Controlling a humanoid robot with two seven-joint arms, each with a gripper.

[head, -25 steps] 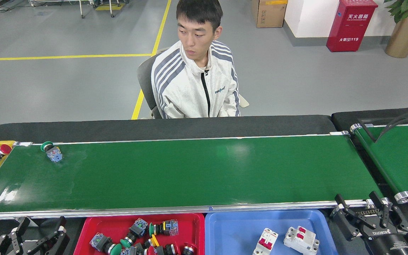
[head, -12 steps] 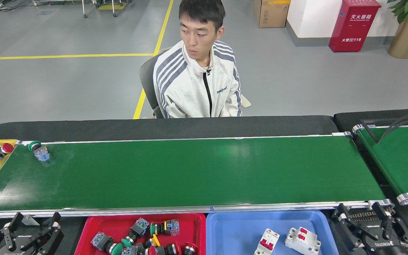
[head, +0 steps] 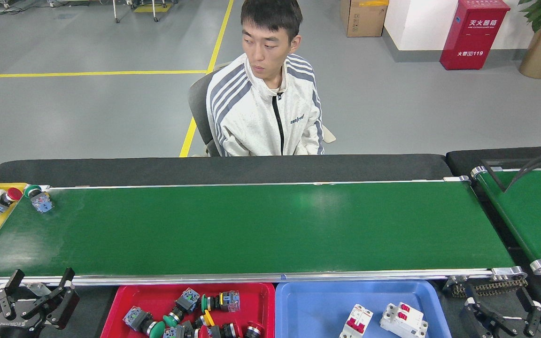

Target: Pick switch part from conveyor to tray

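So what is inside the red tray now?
The red tray holds a pile of push-button switch parts with green, red and yellow heads. The picture's bottom edge cuts off the tray's near part, so what lies there cannot be seen.

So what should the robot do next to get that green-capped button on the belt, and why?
Probably lift the left gripper and reach it toward the green-capped switch part. That part lies at the conveyor's far left end, on the left arm's side. Both grippers are open and empty below the near rail, and the right gripper is much farther away.
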